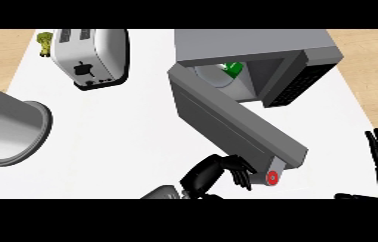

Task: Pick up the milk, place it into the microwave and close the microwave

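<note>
One microwave (255,46) stands on the white table (125,131), its single door (229,121) swung wide open and reaching from the cavity toward the view's lower edge. Inside the cavity, on the pale round plate (218,77), one green-and-white thing shows, seemingly the milk (235,68); only a small part of it can be seen behind the door's top edge, and any writing on it cannot be read. One dark panel of buttons (299,86) runs down the microwave's right side, its markings too small to read.

One hand, the left hand (218,172), is at the far end of the door, near the door's lower corner, where one red round spot (272,177) sits. Its fingers are curled, the tips against the door's end; whether they wrap round anything cannot be told. Right of the microwave door, at the view's right edge, a few thin black fingers of the right hand (371,146) show, straight and spread apart, touching nothing.

Left of the microwave stands one silver toaster (88,53) with two slots on top and a few small dark knobs on its front. Just beyond the toaster, at the table's far left corner, one small yellow-green thing (44,42) sits. Well left of the microwave door, one large grey round pot (18,131) is cut off by the view's left edge.
</note>
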Tool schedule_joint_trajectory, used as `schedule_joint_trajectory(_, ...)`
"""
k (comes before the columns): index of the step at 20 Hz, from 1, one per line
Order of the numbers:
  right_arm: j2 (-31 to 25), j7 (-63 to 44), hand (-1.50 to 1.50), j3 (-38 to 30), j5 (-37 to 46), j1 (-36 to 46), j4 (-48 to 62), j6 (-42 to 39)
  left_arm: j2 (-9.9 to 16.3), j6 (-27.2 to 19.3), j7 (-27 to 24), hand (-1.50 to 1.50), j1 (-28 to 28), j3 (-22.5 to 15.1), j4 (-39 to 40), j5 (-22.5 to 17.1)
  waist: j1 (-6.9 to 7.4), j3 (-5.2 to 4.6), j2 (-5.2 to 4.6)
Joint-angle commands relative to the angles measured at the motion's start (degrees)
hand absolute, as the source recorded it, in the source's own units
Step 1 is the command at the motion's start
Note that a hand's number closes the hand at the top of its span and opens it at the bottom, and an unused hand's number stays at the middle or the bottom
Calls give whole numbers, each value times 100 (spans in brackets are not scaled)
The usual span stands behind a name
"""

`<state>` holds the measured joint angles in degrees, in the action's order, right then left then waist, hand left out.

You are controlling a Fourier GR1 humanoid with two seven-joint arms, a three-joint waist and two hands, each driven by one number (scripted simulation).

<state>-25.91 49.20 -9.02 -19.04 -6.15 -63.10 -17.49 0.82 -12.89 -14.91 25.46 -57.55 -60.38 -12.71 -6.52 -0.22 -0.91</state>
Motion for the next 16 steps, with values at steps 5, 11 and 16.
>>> schedule_joint_trajectory(5,-88,-142,-150,236,-126,47,-494,-388,-77,-726,107,150,938,-283,12,-813,-403,-9,-45)
schedule_joint_trajectory(11,-239,-364,-150,355,-196,292,-712,-480,-74,-1128,-93,150,1562,-42,221,-1076,-653,-16,-128)
schedule_joint_trajectory(16,-406,-583,-150,376,-263,545,-913,-479,-74,-1291,172,150,2141,77,472,-1361,-880,-17,-178)
